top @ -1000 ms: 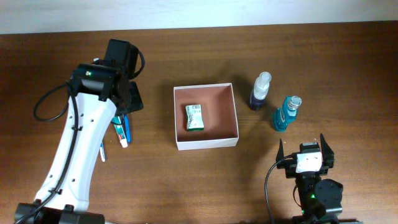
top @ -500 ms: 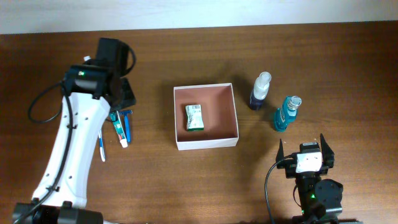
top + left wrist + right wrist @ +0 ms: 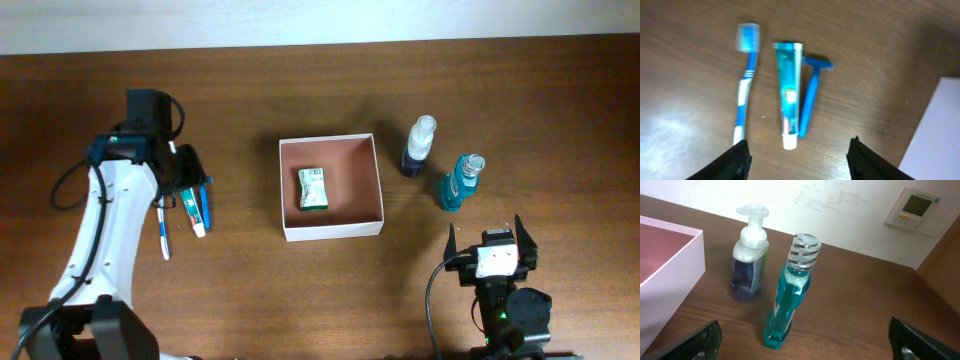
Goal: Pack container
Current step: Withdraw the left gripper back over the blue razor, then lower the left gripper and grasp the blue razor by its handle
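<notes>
A dark wooden table seen from above, with the container, a shallow square box with thin white walls and a reddish-brown floor, at its middle. A small green packet lies flat inside it, toward its left wall. To the left of the box, well apart from it, three things lie side by side: a blue and white toothbrush, a teal toothpaste tube and a blue razor just beside the tube. The white left arm reaches up that side of the table and covers part of the toothbrush from overhead. The left gripper hangs over these three things with its dark fingers spread wide, gripping none of them; it does not touch the table. The box's white wall shows at the right edge of its wrist view. To the right of the box stand two upright bottles near each other: a purple pump bottle with a white top, nearest the box, and a blue mouthwash bottle. The right gripper sits near the table's front edge, its fingers fully spread and empty, facing the mouthwash bottle, with the pump bottle behind it to the left.
</notes>
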Motion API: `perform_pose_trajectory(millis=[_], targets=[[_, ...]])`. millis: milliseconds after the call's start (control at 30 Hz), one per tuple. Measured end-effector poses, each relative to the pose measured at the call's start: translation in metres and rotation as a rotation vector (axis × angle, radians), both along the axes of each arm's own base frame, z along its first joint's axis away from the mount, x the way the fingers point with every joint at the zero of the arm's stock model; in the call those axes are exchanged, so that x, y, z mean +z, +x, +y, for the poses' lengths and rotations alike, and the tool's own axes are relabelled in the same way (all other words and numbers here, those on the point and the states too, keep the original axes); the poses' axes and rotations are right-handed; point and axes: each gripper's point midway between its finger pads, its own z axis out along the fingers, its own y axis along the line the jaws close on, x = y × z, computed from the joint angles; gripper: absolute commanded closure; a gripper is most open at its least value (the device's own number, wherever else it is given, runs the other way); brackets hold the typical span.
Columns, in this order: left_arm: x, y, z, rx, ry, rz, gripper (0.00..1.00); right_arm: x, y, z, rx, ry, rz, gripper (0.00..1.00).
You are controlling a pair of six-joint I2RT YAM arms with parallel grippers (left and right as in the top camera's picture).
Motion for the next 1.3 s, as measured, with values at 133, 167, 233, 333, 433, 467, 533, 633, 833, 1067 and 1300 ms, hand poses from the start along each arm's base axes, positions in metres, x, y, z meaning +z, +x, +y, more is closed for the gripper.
perform_pose_trajectory(millis=[133,167,233,333,433,467,533,633,833,1067,1300], targets=[[-0.015,0.000,-0.006,-0.034,-0.025,-0.002,0.38,0.000,0.000,0.000,0.000,0.000,0.000,0.02],[-0.019,-0.001,-0.007,-0.038,-0.029,0.000,0.43,0.000,0.000,0.000,0.000,0.000,0.000,0.02],[-0.025,-0.002,-0.008,-0.045,-0.035,0.001,0.56,0.000,0.000,0.000,0.000,0.000,0.000,0.02],[-0.035,-0.004,-0.009,-0.058,-0.036,0.004,0.65,0.000,0.000,0.000,0.000,0.000,0.000,0.02],[-0.044,-0.003,-0.009,-0.061,-0.034,-0.006,0.65,0.000,0.000,0.000,0.000,0.000,0.000,0.02],[-0.047,-0.004,-0.009,-0.062,-0.034,-0.005,0.65,0.000,0.000,0.000,0.000,0.000,0.000,0.02],[-0.055,-0.007,-0.009,-0.062,-0.035,0.002,0.66,0.000,0.000,0.000,0.000,0.000,0.000,0.02],[-0.064,-0.011,-0.009,-0.067,-0.034,0.007,0.69,0.000,0.000,0.000,0.000,0.000,0.000,0.02],[-0.073,-0.006,-0.009,-0.081,-0.027,-0.027,0.69,0.000,0.000,0.000,0.000,0.000,0.000,0.02],[-0.080,-0.003,-0.009,-0.092,-0.022,-0.056,0.69,0.000,0.000,0.000,0.000,0.000,0.000,0.02],[-0.088,0.002,-0.009,-0.107,-0.014,-0.101,0.69,0.000,0.000,0.000,0.000,0.000,0.000,0.02]])
